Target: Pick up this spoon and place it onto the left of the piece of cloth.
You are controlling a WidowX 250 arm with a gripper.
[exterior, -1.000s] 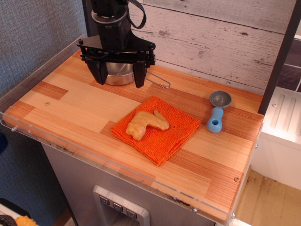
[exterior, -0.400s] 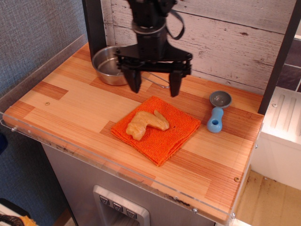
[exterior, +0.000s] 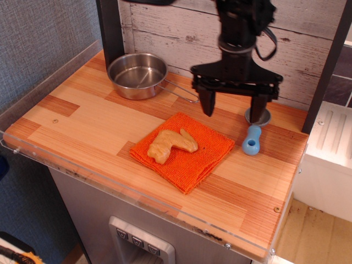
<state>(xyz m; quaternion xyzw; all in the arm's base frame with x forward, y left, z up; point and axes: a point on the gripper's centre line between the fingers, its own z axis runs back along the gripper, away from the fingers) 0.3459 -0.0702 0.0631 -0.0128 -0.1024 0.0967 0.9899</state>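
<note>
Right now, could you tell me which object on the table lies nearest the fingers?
The spoon: its grey bowl sits beside one finger, unlike the pan and cloth.

view: single fixed cam, front, raised | facing: down and back toward plank wall (exterior: 308, 33) | range: mid, whole wooden counter (exterior: 82, 118) in frame, its near edge and cabinet front below | overlap: none, one view only

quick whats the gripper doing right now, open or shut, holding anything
Gripper: open, jaws spread wide, holding nothing. It hangs above the tabletop by the spoon, which lies on the wood right of the cloth.
</note>
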